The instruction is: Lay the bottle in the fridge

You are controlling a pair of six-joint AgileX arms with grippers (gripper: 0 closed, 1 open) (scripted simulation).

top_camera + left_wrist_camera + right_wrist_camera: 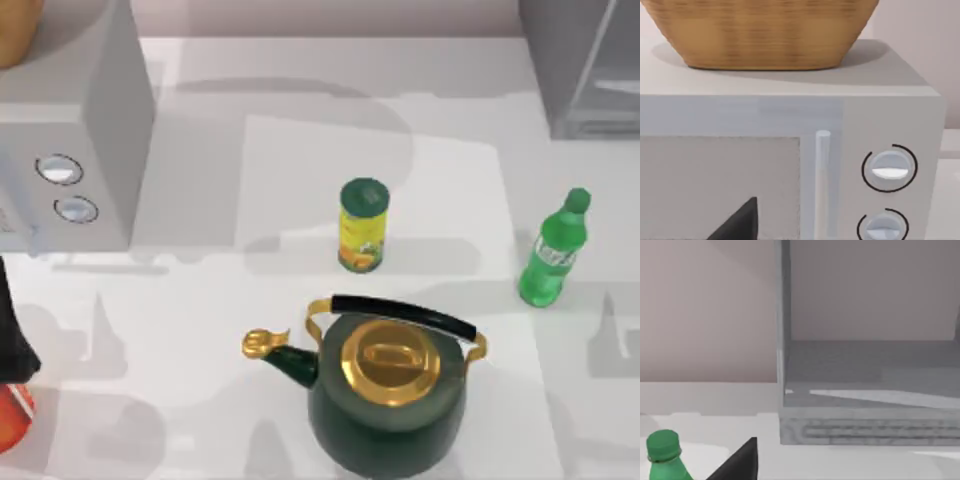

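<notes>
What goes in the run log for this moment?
bottle: upright on table, right side | fridge: open, top right | grippers: not on bottle | step: grasp not begun

The left gripper (738, 226), black and two-fingered on the AgileX left arm, shows in the left wrist view as a dark wedge with a sharp tip rising from the lower edge. That wrist is held level and low over the left side of the white table (300, 150), facing straight ahead rather than down. The right gripper (739, 465), black like its twin, shows in the right wrist view as the same dark pointed wedge. That wrist is also level and low, by the table's right side and aimed toward the far right corner.
</notes>
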